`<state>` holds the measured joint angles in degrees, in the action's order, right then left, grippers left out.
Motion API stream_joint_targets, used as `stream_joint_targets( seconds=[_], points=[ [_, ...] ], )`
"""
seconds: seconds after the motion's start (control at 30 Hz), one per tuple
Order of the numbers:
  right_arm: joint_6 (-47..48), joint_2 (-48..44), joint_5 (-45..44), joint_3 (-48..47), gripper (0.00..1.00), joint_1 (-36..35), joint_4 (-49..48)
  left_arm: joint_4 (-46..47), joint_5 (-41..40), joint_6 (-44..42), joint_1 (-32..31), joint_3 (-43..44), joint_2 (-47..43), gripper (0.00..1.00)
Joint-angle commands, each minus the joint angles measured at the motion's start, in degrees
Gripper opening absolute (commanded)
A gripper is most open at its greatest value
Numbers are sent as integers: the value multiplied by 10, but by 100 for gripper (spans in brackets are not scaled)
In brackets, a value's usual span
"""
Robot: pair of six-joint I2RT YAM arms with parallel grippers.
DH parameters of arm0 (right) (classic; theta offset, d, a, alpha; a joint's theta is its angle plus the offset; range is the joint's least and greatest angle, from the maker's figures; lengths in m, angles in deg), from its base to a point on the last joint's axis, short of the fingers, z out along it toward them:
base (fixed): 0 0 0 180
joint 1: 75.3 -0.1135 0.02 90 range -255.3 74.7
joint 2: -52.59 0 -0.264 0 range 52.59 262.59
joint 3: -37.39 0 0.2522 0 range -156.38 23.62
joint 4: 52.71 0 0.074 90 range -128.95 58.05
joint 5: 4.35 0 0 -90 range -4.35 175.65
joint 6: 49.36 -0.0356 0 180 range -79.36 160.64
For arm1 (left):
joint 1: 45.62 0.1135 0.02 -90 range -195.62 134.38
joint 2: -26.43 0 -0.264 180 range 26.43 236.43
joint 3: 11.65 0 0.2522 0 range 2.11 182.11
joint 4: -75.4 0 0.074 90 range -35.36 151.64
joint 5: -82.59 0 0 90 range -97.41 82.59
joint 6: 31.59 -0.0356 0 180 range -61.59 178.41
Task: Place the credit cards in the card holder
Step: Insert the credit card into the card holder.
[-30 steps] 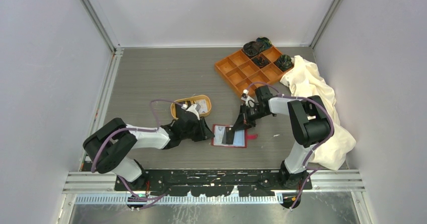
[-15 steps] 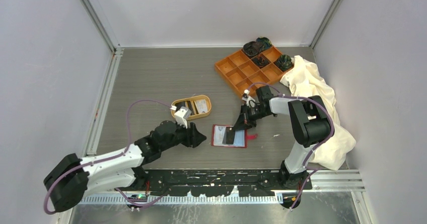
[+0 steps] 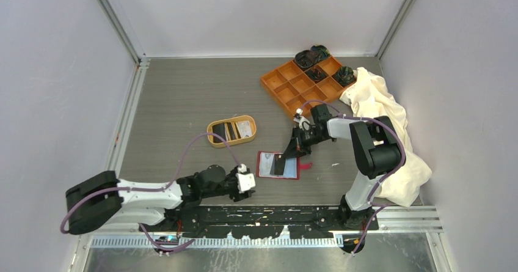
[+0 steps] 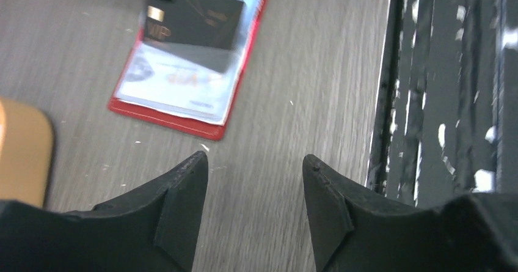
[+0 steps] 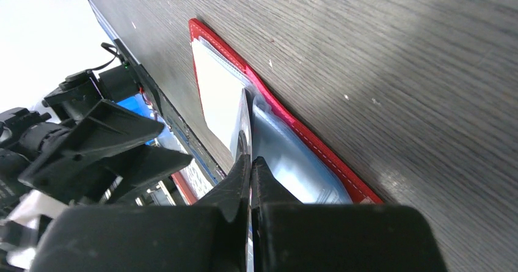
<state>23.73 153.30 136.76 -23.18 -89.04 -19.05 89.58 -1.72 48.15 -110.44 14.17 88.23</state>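
Note:
The red card holder (image 3: pixel 292 173) lies open on the table, blue lining up, and also shows in the left wrist view (image 4: pixel 183 110). My right gripper (image 3: pixel 288 154) is shut on a black credit card (image 3: pixel 279 164) whose far end rests on the holder's lining. In the right wrist view (image 5: pixel 250 159) that card (image 5: pixel 244 116) stands edge-on between the pinched fingertips, over the holder (image 5: pixel 305 139). The left wrist view shows the card's gold-lettered black face (image 4: pixel 198 21). My left gripper (image 3: pixel 249 180) (image 4: pixel 253 162) is open and empty, left of the holder by the near rail. More credit cards (image 3: pixel 235 129) lie in the oval dish.
The oval tan dish (image 3: pixel 211 135) sits behind and left of the holder. An orange twelve-compartment tray (image 3: pixel 287 91) with dark items stands at the back right, beside a crumpled cream cloth (image 3: pixel 391 119). The black base rail (image 3: pixel 275 214) runs along the near edge.
My left arm has pulled back from beside the dish and holder toward the near rail, and its jaws have opened wider. The right gripper and its card have stayed put.

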Motion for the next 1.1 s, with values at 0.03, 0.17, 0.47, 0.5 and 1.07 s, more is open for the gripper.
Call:
stream_joint_targets(
  seconds=[0.03, 0.17, 0.47, 0.5, 1.07],
  points=[
    [16, 0, -7, -5, 1, 1, 9, 91, 16, -169, -13, 51, 110, 59],
    [18, 2, -6, -6, 1, 0, 13, 123, 12, -192, -14, 85, 196, 57],
    [31, 7, -3, -9, 1, 1, 26, 131, -7, -190, -12, 116, 268, 54],
    [31, 8, -3, -10, 1, 0, 28, 127, -8, -189, -12, 117, 271, 53],
    [15, 38, 8, -28, 1, -27, 6, 118, 9, -135, -1, 123, 305, 47]
  ],
)
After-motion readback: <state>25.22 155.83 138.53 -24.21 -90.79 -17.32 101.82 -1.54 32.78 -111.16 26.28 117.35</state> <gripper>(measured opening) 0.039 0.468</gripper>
